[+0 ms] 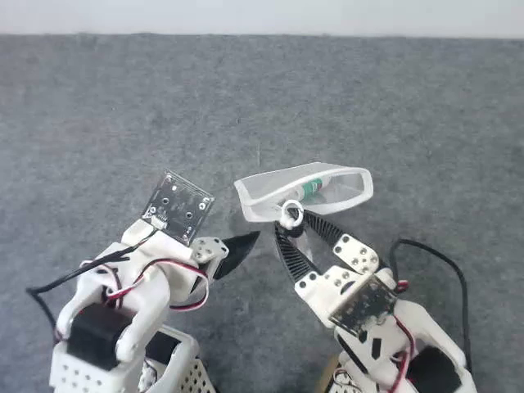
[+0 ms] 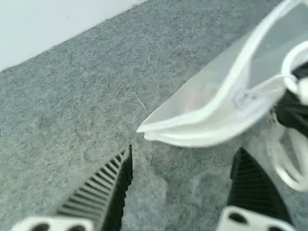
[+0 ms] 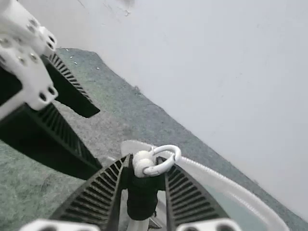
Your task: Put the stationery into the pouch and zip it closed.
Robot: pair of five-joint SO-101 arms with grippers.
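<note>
Pouch (image 1: 270, 190), mouth agape above the carpet (image 1: 123, 106) with stationery (image 1: 313, 189) inside: pin its near corner with the wide-open left gripper (image 2: 184, 154) just beside it, then draw the zipper pull (image 3: 155, 161), clamped in the right gripper (image 1: 295, 225) at the pouch's near edge, steadily along the teeth.

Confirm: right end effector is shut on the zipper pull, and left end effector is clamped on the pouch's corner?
Not quite. The left end effector is open and short of the pouch, not clamped on its corner; the left wrist view shows carpet between them. The right end effector is shut on the zipper pull.
</note>
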